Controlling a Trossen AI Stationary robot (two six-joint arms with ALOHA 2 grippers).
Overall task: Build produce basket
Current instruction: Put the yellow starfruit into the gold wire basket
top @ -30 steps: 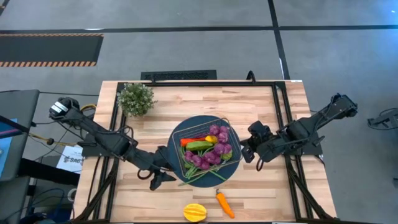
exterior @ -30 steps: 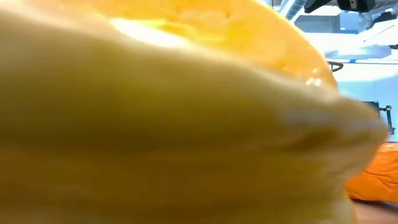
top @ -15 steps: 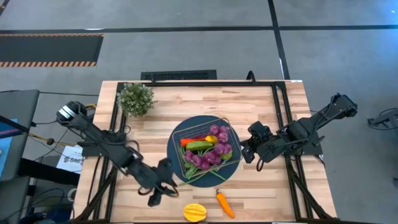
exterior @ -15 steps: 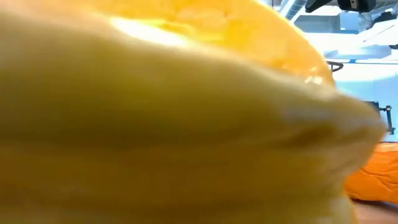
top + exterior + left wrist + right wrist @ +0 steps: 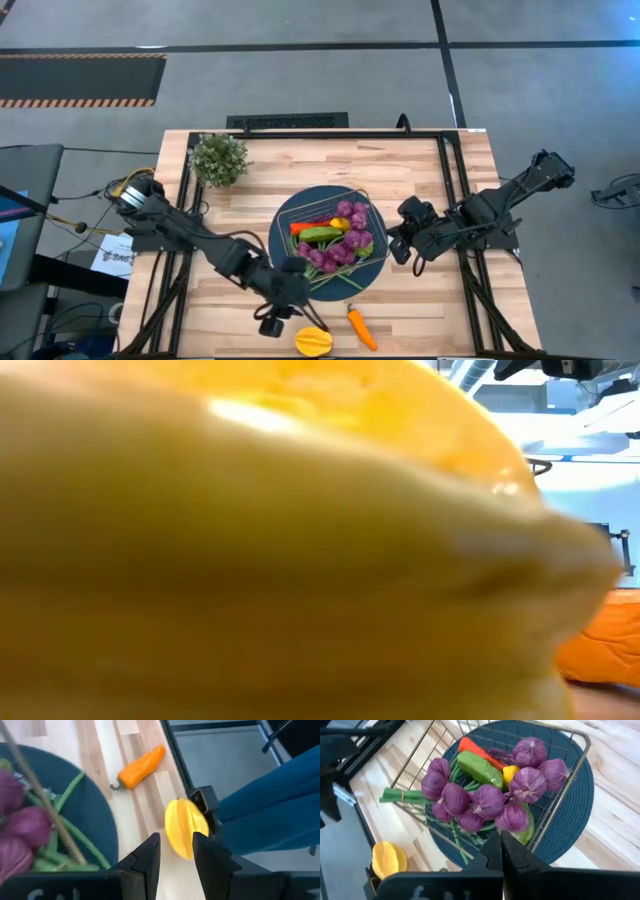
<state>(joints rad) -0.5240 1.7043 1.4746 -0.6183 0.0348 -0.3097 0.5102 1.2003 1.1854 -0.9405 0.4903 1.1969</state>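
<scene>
The yellow ribbed fruit (image 5: 313,341) lay on the wooden table (image 5: 440,310) near its front edge, a little way from the basket (image 5: 559,800) and just beside the orange pepper (image 5: 361,328). The fruit was right at that edge, so a clumsy push from the fingers could have rolled it off the table. It could also have slipped out of a grip, because its skin looked smooth and bumpy. The left gripper (image 5: 175,856) hung just above the fruit, between it and the basket, with its two fingers a little apart and nothing held in them. From above, the fruit's long side ran along the table's front edge, with one tip aimed at the pepper. The pepper lay slanted, its thin end pointing away from the basket. The right gripper (image 5: 501,851) waited just to the right of the basket, its fingers pressed together and empty. The basket sat on the dark blue round mat (image 5: 281,228) with purple onions (image 5: 488,800) inside.
</scene>
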